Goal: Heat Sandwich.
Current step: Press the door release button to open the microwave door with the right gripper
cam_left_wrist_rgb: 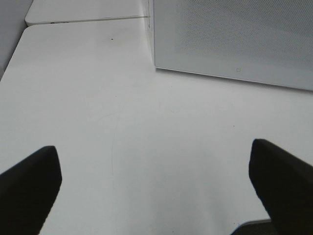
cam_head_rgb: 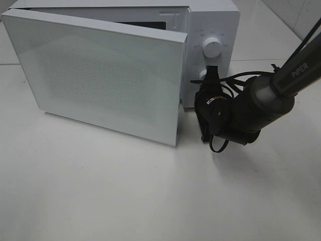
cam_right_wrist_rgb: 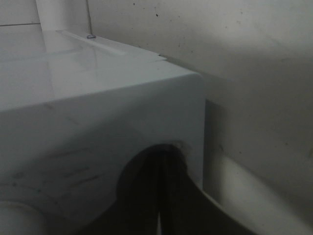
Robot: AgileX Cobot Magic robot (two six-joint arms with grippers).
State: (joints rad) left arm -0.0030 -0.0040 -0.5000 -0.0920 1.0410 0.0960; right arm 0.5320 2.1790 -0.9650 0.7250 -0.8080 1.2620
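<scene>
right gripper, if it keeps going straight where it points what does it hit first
The microwave's control panel, beside the lower knob. The shut right gripper points at that white front face. Its tips look almost on it, though the exact gap is hard to judge.

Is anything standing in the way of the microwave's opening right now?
The microwave's door stands ajar across the opening, hiding the inside. No sandwich shows in any view. The shut right pincer is at the control panel, not in the doorway.
</scene>
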